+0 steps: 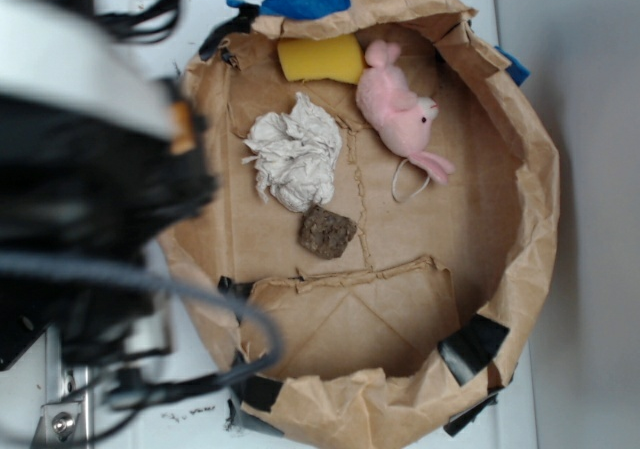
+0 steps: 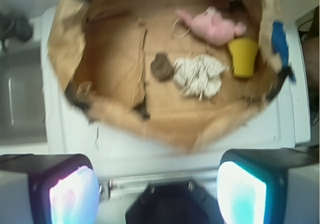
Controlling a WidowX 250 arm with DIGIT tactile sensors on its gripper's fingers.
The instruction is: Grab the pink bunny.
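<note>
The pink bunny (image 1: 400, 114) lies on its side in the far right part of a brown paper basin (image 1: 520, 229), ears toward the middle and a white string loop (image 1: 408, 181) beside them. From the wrist camera the pink bunny (image 2: 215, 27) shows at the top, well beyond my gripper (image 2: 157, 194). Both pads (image 2: 72, 196) stand far apart with nothing between them, held above the white surface outside the basin's left rim. In the exterior view only the blurred black arm (image 1: 80, 189) shows at the left.
A yellow sponge block (image 1: 320, 59) touches the bunny's back end. A crumpled white paper ball (image 1: 295, 154) and a brown cork-like chunk (image 1: 326, 233) lie mid-basin. Blue tape (image 1: 300, 2) marks the far rim. Raised paper walls ring the basin on a white appliance top (image 1: 180, 424).
</note>
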